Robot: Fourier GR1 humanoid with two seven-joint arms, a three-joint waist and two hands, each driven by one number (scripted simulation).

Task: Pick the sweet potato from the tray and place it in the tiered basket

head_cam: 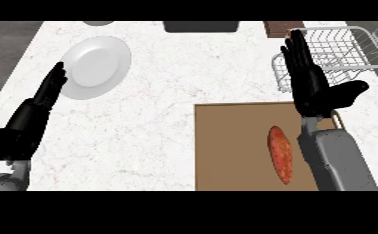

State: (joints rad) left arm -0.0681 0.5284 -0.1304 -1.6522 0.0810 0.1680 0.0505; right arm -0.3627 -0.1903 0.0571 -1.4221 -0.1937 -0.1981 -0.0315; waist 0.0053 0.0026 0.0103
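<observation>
Head view: white plate (94, 67) lies well apart from tray (229, 148) and sweet potato (280, 154).

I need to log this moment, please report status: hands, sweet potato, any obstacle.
Both hands open, left hand raised, right hand raised. Orange sweet potato on brown tray. White wire tiered basket partly blocked by right hand.

Counter: I read a white marble top (184, 78) with faint veining, filling most of the frame.
Floor: grey strip (15, 43) down the upper left edge.
Far edge: I note a dark rectangular fixture (201, 26) at top centre.
Light: even, soft shadows.
</observation>
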